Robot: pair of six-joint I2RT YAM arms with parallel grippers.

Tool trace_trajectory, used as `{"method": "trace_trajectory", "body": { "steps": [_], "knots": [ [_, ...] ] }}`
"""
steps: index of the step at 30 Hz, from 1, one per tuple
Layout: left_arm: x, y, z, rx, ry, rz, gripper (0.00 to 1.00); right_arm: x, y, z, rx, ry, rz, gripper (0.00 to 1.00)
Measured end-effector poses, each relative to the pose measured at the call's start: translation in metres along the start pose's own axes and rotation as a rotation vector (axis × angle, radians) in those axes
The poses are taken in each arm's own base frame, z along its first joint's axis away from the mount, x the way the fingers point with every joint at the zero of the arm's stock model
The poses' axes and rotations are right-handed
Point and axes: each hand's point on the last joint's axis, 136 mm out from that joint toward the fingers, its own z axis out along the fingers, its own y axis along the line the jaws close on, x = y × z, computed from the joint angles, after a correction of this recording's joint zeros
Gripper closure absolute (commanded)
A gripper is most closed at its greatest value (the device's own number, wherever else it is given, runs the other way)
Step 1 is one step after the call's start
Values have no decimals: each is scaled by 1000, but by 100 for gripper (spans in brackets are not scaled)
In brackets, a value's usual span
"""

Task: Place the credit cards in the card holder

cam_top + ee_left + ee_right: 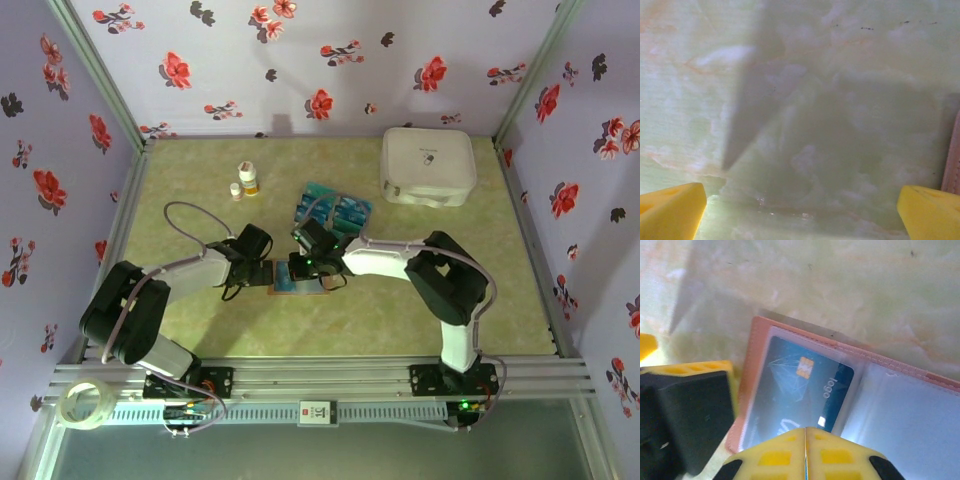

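The card holder (pixel 754 352) lies open on the table, its clear sleeves facing up. A teal-blue credit card (pixel 800 385) with a gold chip sits inside the left sleeve. My right gripper (pixel 805 432) is nearly shut above that card, and a thin blue sliver shows between the yellow fingers. From above, the right gripper (pixel 306 266) hangs over the card holder (pixel 318 287). The other credit cards (pixel 338 210) lie fanned just behind it. My left gripper (pixel 800 212) is open just off the holder's left edge (pixel 953 155), with bare table between its fingertips.
A large white rounded case (pixel 428 165) stands at the back right. Two small bottles (pixel 247 179) stand at the back left of centre. A tape roll (pixel 85 404) rests on the front rail at the left. Flowered walls close in three sides.
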Motion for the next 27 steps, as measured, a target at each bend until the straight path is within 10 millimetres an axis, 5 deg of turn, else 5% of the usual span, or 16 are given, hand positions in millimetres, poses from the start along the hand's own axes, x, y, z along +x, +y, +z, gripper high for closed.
{"method": "trace_trajectory", "body": {
  "steps": [5, 8, 14, 27],
  "knots": [
    [-8, 1, -9, 10, -22, 2, 0, -22, 10, -39, -28, -94, -18, 76],
    [-23, -3, -23, 37, -67, -7, 0, -29, -1, -52, -23, -124, 1, 79],
    [-41, -14, -42, 101, -121, -15, 0, -21, -33, -47, 31, -99, 36, 90],
    [-22, -46, -42, 168, -85, 73, 0, -10, -51, -30, 62, -55, 49, 97]
  ]
}}
